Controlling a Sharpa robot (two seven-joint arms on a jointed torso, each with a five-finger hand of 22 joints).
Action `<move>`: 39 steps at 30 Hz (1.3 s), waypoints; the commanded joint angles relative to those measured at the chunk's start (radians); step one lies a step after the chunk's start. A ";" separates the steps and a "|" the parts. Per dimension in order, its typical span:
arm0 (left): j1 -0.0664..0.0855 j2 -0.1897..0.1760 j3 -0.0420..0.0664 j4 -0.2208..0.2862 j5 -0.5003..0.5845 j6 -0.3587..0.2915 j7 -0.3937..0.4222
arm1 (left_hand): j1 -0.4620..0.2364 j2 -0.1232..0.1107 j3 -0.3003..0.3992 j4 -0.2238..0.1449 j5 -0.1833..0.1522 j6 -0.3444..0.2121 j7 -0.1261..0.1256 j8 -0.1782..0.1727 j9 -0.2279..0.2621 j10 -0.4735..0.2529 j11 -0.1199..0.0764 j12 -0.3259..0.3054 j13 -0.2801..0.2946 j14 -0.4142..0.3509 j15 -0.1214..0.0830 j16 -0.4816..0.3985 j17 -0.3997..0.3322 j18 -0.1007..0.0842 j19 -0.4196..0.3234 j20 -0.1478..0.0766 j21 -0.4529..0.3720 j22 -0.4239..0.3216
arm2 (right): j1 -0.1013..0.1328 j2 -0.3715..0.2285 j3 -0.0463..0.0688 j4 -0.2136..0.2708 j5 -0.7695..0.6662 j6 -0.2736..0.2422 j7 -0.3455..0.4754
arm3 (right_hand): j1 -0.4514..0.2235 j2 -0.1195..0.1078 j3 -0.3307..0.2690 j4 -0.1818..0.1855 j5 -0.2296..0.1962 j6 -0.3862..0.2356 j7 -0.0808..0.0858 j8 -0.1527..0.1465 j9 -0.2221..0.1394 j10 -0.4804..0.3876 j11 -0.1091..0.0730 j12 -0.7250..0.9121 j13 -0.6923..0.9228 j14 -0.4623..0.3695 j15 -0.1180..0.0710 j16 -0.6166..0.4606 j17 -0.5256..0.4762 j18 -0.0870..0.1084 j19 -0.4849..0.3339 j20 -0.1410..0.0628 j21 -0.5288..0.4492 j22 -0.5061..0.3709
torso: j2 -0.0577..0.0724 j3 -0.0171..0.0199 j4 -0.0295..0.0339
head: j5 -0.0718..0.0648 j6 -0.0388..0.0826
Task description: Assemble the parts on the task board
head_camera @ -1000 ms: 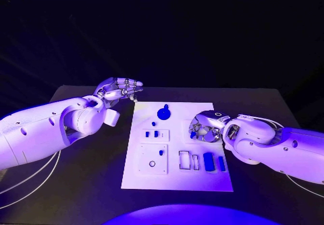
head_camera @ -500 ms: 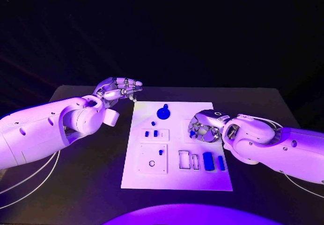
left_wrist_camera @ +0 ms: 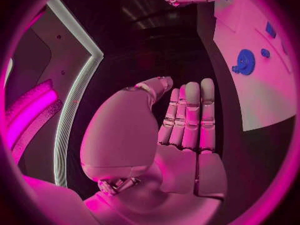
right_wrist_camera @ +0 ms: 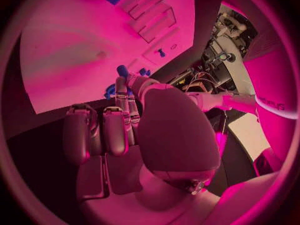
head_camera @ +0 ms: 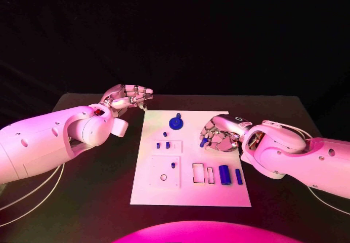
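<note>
Basically, the small blue part [head_camera: 204, 143] was pinched at the tips of the right hand [head_camera: 221, 135] over the right-centre of the task board [head_camera: 191, 195]; a second earlier that hand sat lower and nearer the board's right edge with the piece at its fingertips, and by now it had lifted and shifted toward the board's middle, with the part still at its fingertips. On the right wrist view the blue piece [right_wrist_camera: 122, 71] was clamped between the thumb and one finger [right_wrist_camera: 121, 92], the other fingers curled alongside, close together. The board lay mid-table, unmoved. On it: a round blue part [head_camera: 176, 122] near the far end, small blue pegs [head_camera: 163, 145] in the middle-left block, one blue peg [head_camera: 173, 165] in the lower-left block, and two blue bars [head_camera: 224, 174] by the near right edge beside the empty slots [head_camera: 198, 172].

The left hand [head_camera: 130, 95] was off the board's far left corner, same place as before, holding nothing. On the left wrist view its fingers [left_wrist_camera: 190, 116] were straight and pressed side by side, thumb near them. Black table [head_camera: 87, 202] under all.
</note>
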 commanded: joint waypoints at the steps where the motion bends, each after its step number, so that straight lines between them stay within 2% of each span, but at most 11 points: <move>1: 0.000 0.005 0.000 -0.001 0.001 0.016 0.005 | 0.006 0.009 -0.004 -0.003 0.002 -0.004 0.000 0.004 -0.001 -0.008 0.001 0.003 -0.001 -0.005 -0.001 -0.005 -0.001 0.014 0.003 0.004 -0.004 -0.001 | 0.007 0.004 0.001 0.025 0.052 -0.030 0.010 | -0.009 0.002 0.006 -0.002 0.006 0.003 0.002 0.028 0.043 0.007 -0.001 0.000 0.001 0.042 -0.004 0.004 0.000 -0.013 0.062 -0.009 0.006 0.192 | -0.001 -0.0005 0.0009 | 0.001 0.002; 5: 0.000 0.008 -0.001 -0.003 0.002 0.017 0.005 | 0.006 0.009 -0.004 -0.003 0.002 -0.004 0.000 0.004 -0.001 -0.008 0.001 0.003 -0.001 -0.005 -0.001 -0.005 -0.001 0.014 0.003 0.004 -0.004 -0.001 | 0.009 0.023 0.001 0.038 0.056 -0.029 0.012 | -0.012 0.001 0.009 -0.005 0.007 0.002 0.003 0.030 0.045 0.008 -0.001 -0.001 0.002 0.042 -0.005 0.005 0.001 -0.013 0.062 -0.009 0.008 0.193 | 0.000 0.0003 0.0000 | 0.005 0.005; 9: 0.000 0.009 -0.003 -0.004 0.002 0.018 0.005 | 0.006 0.009 -0.004 -0.003 0.002 -0.004 0.000 0.004 -0.001 -0.008 0.001 0.003 -0.001 -0.005 -0.001 -0.005 -0.001 0.014 0.003 0.004 -0.004 -0.001 | -0.001 0.056 0.000 0.048 0.046 -0.032 0.015 | -0.014 0.001 0.010 -0.007 0.008 0.001 0.003 0.030 0.046 0.008 0.000 -0.002 0.002 0.042 -0.005 0.004 0.000 -0.013 0.061 -0.009 0.005 0.192 | 0.001 -0.0003 0.0004 | 0.012 0.003; 16: 0.000 0.012 -0.004 -0.005 0.002 0.020 0.005 | 0.006 0.009 -0.004 -0.003 0.002 -0.004 0.000 0.004 -0.001 -0.008 0.001 0.003 -0.001 -0.005 -0.001 -0.005 -0.001 0.014 0.003 0.004 -0.004 -0.001 | -0.042 0.125 -0.001 0.043 0.012 -0.047 0.027 | -0.018 0.000 0.013 -0.011 0.009 0.000 0.004 0.031 0.049 0.009 0.000 -0.004 0.003 0.041 -0.004 0.003 -0.002 -0.012 0.061 -0.009 0.002 0.191 | 0.001 0.0000 -0.0001 | 0.022 0.004; 21: 0.000 0.016 -0.005 -0.007 0.002 0.021 0.005 | 0.006 0.009 -0.004 -0.003 0.002 -0.004 0.000 0.004 -0.001 -0.008 0.001 0.003 -0.001 -0.005 -0.001 -0.005 -0.001 0.014 0.003 0.004 -0.004 -0.001 | -0.070 0.173 -0.004 0.034 -0.012 -0.051 0.036 | -0.019 0.000 0.015 -0.012 0.009 -0.001 0.004 0.032 0.050 0.009 0.000 -0.005 0.003 0.041 -0.004 0.003 -0.003 -0.012 0.061 -0.009 0.002 0.191 | 0.002 0.0001 0.0007 | 0.031 0.002; 28: 0.000 0.022 -0.006 -0.008 0.002 0.024 0.005 | 0.006 0.009 -0.004 -0.003 0.002 -0.004 0.000 0.004 -0.001 -0.008 0.001 0.003 -0.001 -0.005 -0.001 -0.005 -0.001 0.014 0.003 0.004 -0.004 -0.001 | -0.119 0.234 -0.009 0.006 -0.022 -0.047 0.048 | -0.023 0.000 0.020 -0.019 0.011 -0.004 0.005 0.033 0.053 0.009 0.001 -0.008 0.004 0.041 -0.004 0.002 -0.005 -0.011 0.059 -0.009 -0.005 0.189 | 0.004 0.0004 0.0012 | 0.038 -0.003; 34: 0.000 0.024 -0.007 -0.009 0.002 0.025 0.004 | 0.007 0.010 -0.005 -0.004 0.002 -0.005 0.001 0.005 -0.001 -0.009 0.001 0.004 -0.002 -0.006 -0.001 -0.005 -0.002 0.014 0.003 0.004 -0.004 -0.001 | -0.143 0.263 -0.012 -0.022 -0.038 -0.039 0.049 | -0.025 0.001 0.023 -0.023 0.012 -0.006 0.006 0.034 0.054 0.008 0.001 -0.009 0.005 0.040 -0.004 0.001 -0.008 -0.010 0.059 -0.009 -0.007 0.188 | 0.003 0.0005 0.0020 | 0.044 -0.006; 39: 0.000 0.023 -0.007 -0.009 0.002 0.026 0.002 | 0.007 0.010 -0.005 -0.004 0.002 -0.005 0.001 0.005 0.000 -0.009 0.001 0.005 -0.002 -0.006 -0.001 -0.005 -0.002 0.014 0.003 0.004 -0.004 -0.001 | -0.151 0.274 -0.013 -0.038 -0.040 -0.019 0.039 | -0.025 0.001 0.023 -0.023 0.012 -0.006 0.006 0.034 0.054 0.008 0.001 -0.009 0.005 0.040 -0.004 0.001 -0.008 -0.010 0.059 -0.009 -0.007 0.188 | 0.003 0.0005 0.0008 | 0.048 -0.009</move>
